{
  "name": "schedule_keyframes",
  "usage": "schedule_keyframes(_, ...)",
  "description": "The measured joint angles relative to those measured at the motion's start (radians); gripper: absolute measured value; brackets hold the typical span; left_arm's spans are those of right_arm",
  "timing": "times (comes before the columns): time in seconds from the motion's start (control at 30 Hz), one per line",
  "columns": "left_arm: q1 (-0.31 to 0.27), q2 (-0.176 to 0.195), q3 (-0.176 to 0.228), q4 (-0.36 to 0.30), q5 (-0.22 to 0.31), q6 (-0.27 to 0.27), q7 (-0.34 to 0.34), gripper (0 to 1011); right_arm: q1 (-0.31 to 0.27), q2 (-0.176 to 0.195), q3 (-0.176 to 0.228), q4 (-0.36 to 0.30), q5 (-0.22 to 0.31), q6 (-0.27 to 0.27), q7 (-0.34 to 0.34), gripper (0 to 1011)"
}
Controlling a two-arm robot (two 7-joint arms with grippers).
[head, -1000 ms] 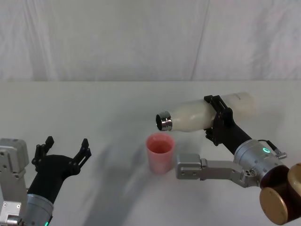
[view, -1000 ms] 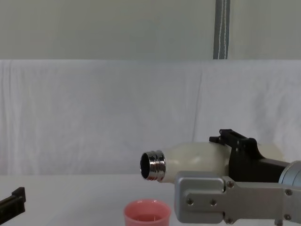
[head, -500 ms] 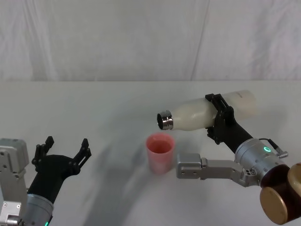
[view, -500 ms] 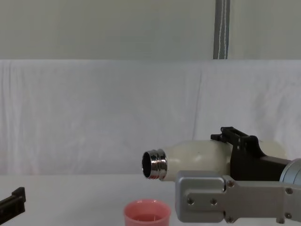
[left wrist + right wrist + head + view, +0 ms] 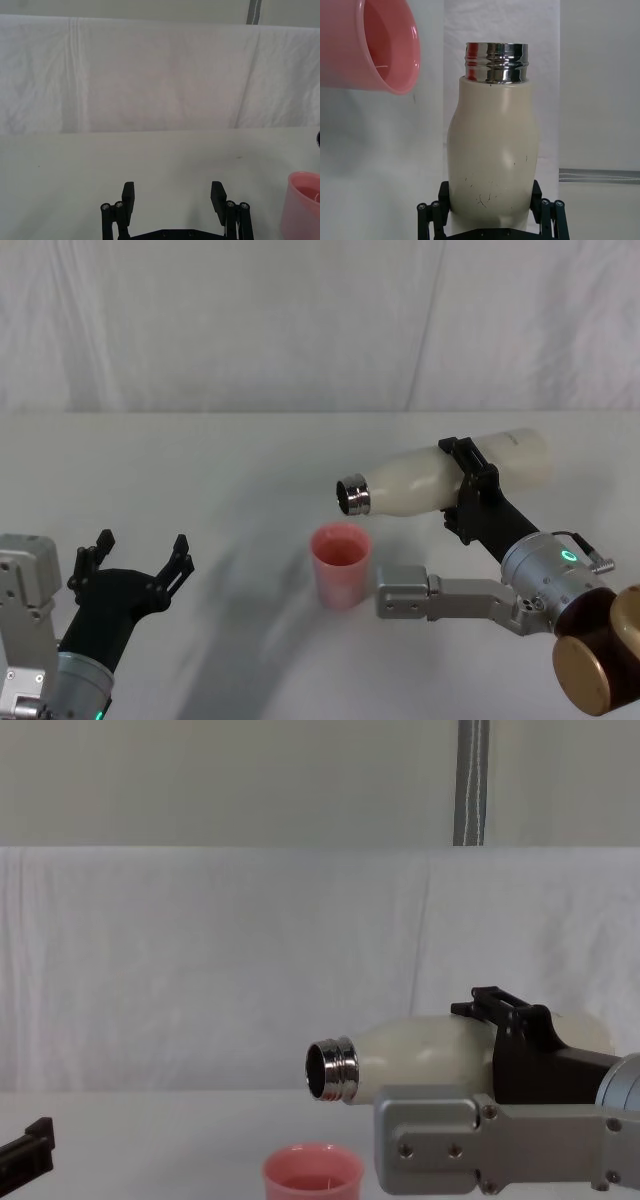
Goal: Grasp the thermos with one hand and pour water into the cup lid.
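Thermos [image 5: 440, 480] clamped in right gripper [image 5: 468, 492], tipped above cup lid mid-table; pouring step, next tip neck lower. Left gripper [image 5: 135, 562] idle, jaws wide.

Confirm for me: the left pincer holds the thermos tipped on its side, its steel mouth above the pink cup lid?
Wrong arm. The head view shows the right pincer holding the thermos tipped above the cup lid; the left pincer is open and empty.

I was working in a lab-style test setup: a bare white table [image 5: 200, 460] backed by a hung white cloth [image 5: 300, 320], nothing homely around.
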Motion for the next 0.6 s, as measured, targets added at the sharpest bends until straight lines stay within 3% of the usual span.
schedule_keyframes(0.6, 0.0, 0.0, 0.0, 0.0, 0.0, 0.0, 0.0, 1001, 0.008, 0.008, -0.006, 0.003, -0.009, -0.007, 0.002, 955)
